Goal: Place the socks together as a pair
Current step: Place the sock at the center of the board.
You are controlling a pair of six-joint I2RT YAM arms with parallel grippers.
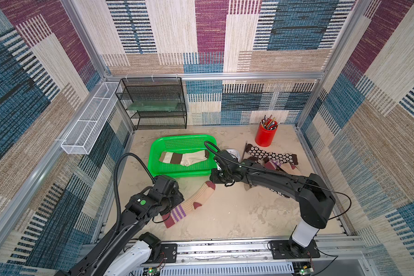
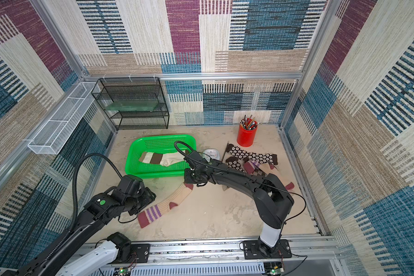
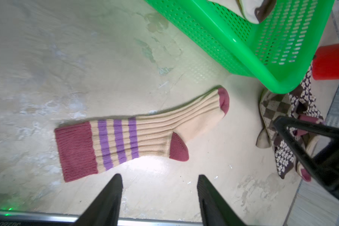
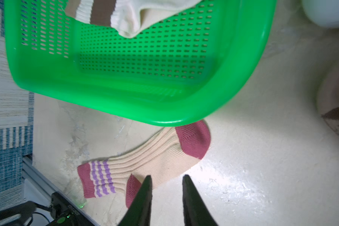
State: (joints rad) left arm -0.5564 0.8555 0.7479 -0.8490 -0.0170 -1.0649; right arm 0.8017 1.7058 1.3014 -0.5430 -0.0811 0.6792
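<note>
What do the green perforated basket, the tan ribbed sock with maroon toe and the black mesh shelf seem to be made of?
The green perforated basket looks like moulded plastic: glossy rim, evenly spaced holes. The tan ribbed sock with maroon toe looks like matte knitted fabric: ribs and stitches show. The black mesh shelf is probably painted metal wire mesh, judging by its thin frame.
</note>
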